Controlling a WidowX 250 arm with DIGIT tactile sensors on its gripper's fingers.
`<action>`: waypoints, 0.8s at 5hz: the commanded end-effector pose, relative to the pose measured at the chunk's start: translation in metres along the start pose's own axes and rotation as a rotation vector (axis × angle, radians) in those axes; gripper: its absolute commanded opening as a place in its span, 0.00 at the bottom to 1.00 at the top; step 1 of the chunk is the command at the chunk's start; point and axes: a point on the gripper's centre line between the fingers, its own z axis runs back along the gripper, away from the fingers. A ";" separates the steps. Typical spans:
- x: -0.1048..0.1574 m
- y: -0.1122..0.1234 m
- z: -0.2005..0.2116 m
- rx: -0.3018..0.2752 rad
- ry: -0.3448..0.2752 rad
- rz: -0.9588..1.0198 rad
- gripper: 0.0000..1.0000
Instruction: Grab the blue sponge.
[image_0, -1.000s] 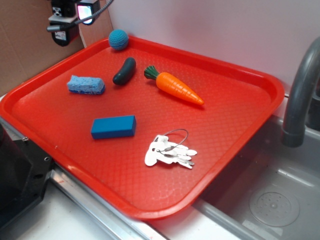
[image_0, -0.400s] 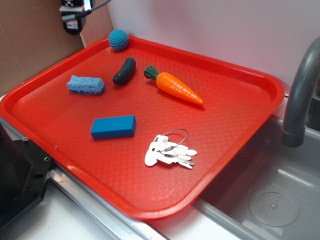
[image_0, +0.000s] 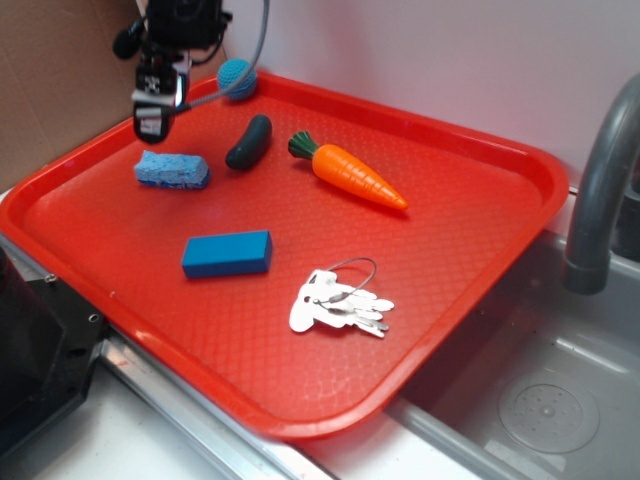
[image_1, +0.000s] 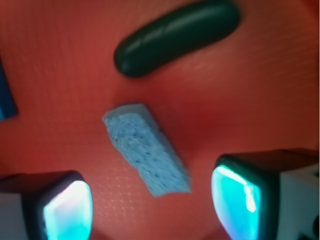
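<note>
While the blue sponge (image_0: 172, 169) lies untouched on the red tray (image_0: 470, 215) beside the dark pickle (image_0: 249, 142), the fingers (image_1: 67, 210) are held wide apart above it, empty. Nothing has been grasped; descent and closing are judged to remain.

Exterior view looks down obliquely across the tray (image_0: 520, 160); wrist view hangs close above it.

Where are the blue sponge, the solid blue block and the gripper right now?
blue sponge (image_1: 147, 149), wrist view, middle of its porous top face.
blue block (image_0: 227, 253), exterior view, centre of its top face.
gripper (image_1: 150, 202), wrist view, midway between the two glowing fingertips.
</note>
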 end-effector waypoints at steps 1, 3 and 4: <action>-0.014 -0.006 -0.014 0.030 0.000 0.038 1.00; -0.005 0.002 -0.014 0.136 -0.045 0.028 1.00; -0.004 -0.002 -0.024 0.131 -0.039 -0.009 1.00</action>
